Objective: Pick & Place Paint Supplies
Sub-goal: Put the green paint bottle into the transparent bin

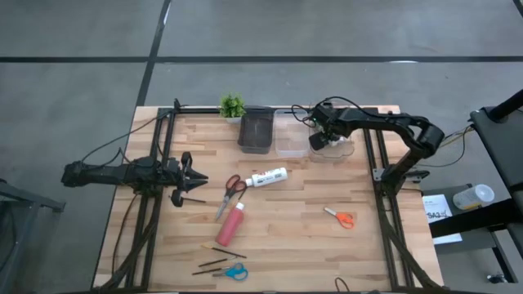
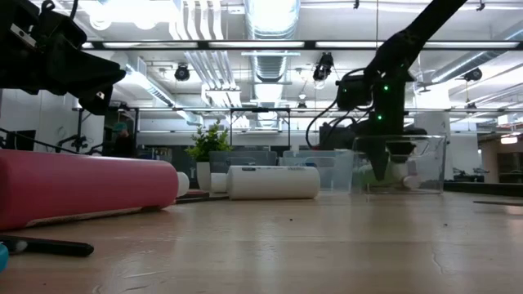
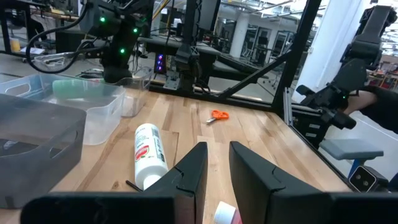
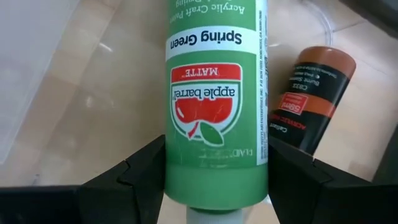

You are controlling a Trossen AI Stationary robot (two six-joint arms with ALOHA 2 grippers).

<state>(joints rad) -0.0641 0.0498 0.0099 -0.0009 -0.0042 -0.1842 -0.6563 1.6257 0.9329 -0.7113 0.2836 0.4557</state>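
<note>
My right gripper (image 1: 320, 139) reaches down into a clear container (image 1: 341, 149) at the table's far right and is shut on a green paint tube (image 4: 214, 93). A small brown tube (image 4: 314, 102) lies on the container's floor beside it. On the bare wood lie a white tube (image 1: 268, 176), a pinkish-red tube (image 1: 231, 223), red scissors (image 1: 232, 192), orange scissors (image 1: 341, 217), blue scissors (image 1: 234, 272) and thin dark brushes (image 1: 221, 251). My left gripper (image 1: 189, 175) hovers open at the table's left, left of the red scissors, touching nothing. My right gripper pinches the green tube near its cap end (image 4: 214, 180) between the two fingers (image 4: 134, 180), one on each side. It comes from above, pointing down into the clear container (image 2: 400, 163). The tube's body runs on past the fingertips; whether it rests on the floor I cannot tell.
A dark bin (image 1: 255, 131) and a clear bin (image 1: 290, 135) stand side by side at the far edge, left of the clear container. A small green potted plant (image 1: 232, 106) stands at the far edge. Black frame rails run along the left and right sides.
</note>
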